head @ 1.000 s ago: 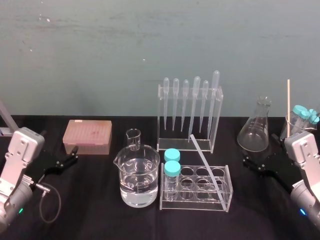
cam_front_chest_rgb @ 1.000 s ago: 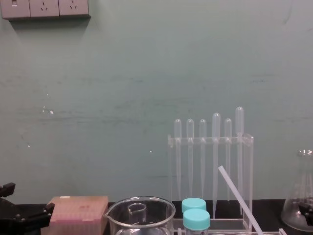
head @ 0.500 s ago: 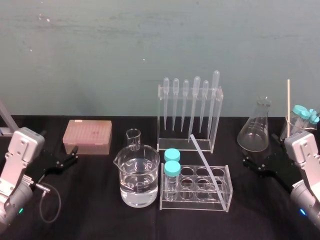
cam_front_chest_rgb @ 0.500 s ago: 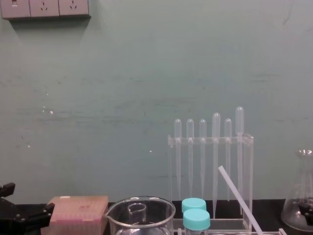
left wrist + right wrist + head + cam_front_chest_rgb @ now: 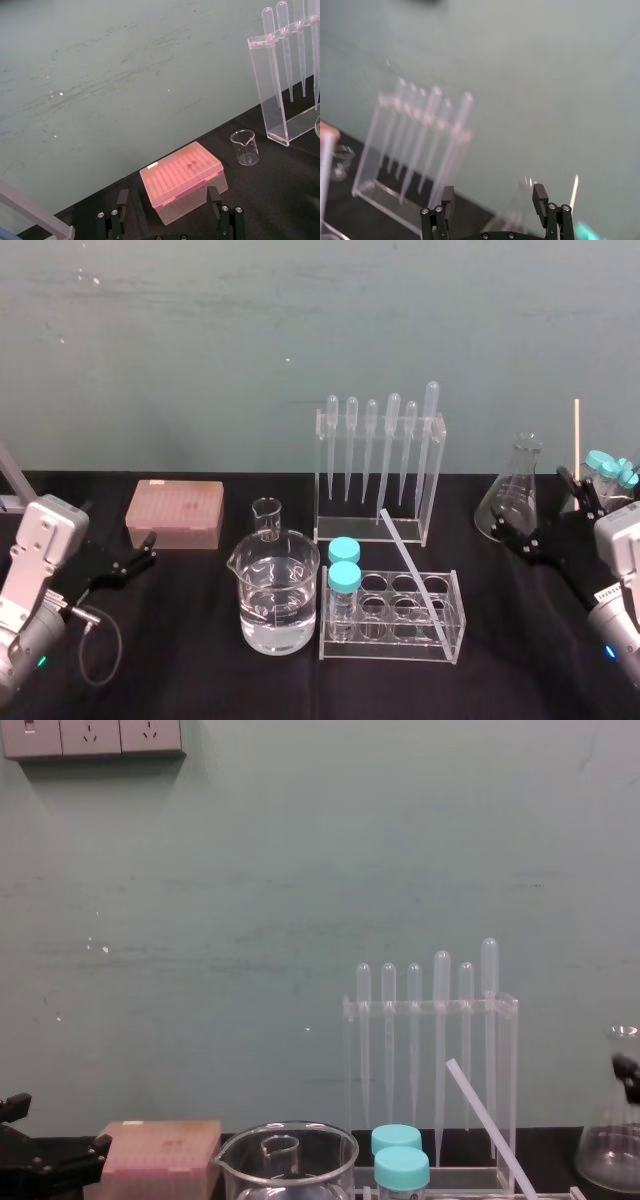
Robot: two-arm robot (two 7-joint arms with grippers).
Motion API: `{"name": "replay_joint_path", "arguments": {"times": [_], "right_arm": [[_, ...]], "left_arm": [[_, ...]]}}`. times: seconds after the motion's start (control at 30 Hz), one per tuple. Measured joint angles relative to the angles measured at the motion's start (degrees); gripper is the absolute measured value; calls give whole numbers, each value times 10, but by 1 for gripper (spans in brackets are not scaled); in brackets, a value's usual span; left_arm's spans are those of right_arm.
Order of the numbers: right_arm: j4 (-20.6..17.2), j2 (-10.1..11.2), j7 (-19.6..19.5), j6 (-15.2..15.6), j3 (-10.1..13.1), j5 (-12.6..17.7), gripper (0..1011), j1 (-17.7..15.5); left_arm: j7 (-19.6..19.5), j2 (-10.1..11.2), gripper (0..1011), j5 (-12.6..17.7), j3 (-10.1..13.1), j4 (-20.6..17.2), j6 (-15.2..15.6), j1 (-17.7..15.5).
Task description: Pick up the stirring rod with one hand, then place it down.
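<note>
- The stirring rod (image 5: 410, 565) leans slantwise in the clear test-tube rack (image 5: 392, 640). Its lower end sits down in a hole at the rack's right front, and its upper end rises free toward the pipette stand (image 5: 380, 470)
- I cannot tell whether the rod's top touches that stand. In the chest view the rod (image 5: 487, 1120) crosses in front of the stand, and its upper half is bare and easy to reach
- The right gripper (image 5: 530, 510) hangs off the table just beside the conical flask (image 5: 512, 495), well apart from the rod. Its fingers are spread wide and hold nothing, and the right wrist view shows the same gap (image 5: 493, 195)
- That spread suits an approach, so this looks like the working arm, with the reach toward the rod not yet made
- The left gripper (image 5: 130, 560) sits low at the left edge near the pink tip box (image 5: 175, 512), released and empty, apparently idle
- Tight spots are the flask next to the right fingers, the pipette stand close behind the rod's top, and two blue-capped tubes (image 5: 344, 565) at the rack's left end
- Open room is the bare black table (image 5: 520, 640) between rack and flask. This is a clean lane in, and likely a fair place to lay the rod down
- The water beaker (image 5: 275, 595) stands left of the rack, clear of that lane
</note>
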Motion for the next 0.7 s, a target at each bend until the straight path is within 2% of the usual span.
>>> {"name": "replay_joint_path", "arguments": {"times": [0.07, 0.1, 0.2, 0.3, 0.37, 0.43, 0.5, 0.57, 0.6, 0.67, 0.7], "right_arm": [[-6, 3, 9, -28, -2, -10, 1003, 0], [-6, 3, 9, -28, -2, -10, 1003, 0], [-9, 6, 62, -61, -15, 1, 1003, 10], [-9, 7, 100, -74, -23, 17, 1003, 18], [-8, 7, 146, -88, -35, 34, 1003, 26], [-7, 7, 155, -90, -37, 39, 1003, 29], [-1, 4, 197, -92, -45, 62, 1003, 38], [5, 1, 219, -87, -49, 79, 1003, 45], [12, -3, 242, -76, -51, 101, 1003, 52], [19, -6, 265, -60, -54, 124, 1003, 59], [27, -10, 288, -37, -56, 147, 1003, 67]], "left_arm": [[0, 0, 1000, 0, 0, 0, 0, 0], [0, 0, 1000, 0, 0, 0, 0, 0], [0, 0, 1000, 0, 0, 0, 0, 0], [0, 0, 1000, 0, 0, 0, 0, 0], [0, 0, 1000, 0, 0, 0, 0, 0], [0, 0, 1000, 0, 0, 0, 0, 0], [0, 0, 1000, 0, 0, 0, 0, 0], [0, 0, 1000, 0, 0, 0, 0, 0], [0, 0, 1000, 0, 0, 0, 0, 0], [0, 0, 1000, 0, 0, 0, 0, 0], [0, 0, 1000, 0, 0, 0, 0, 0]]}}
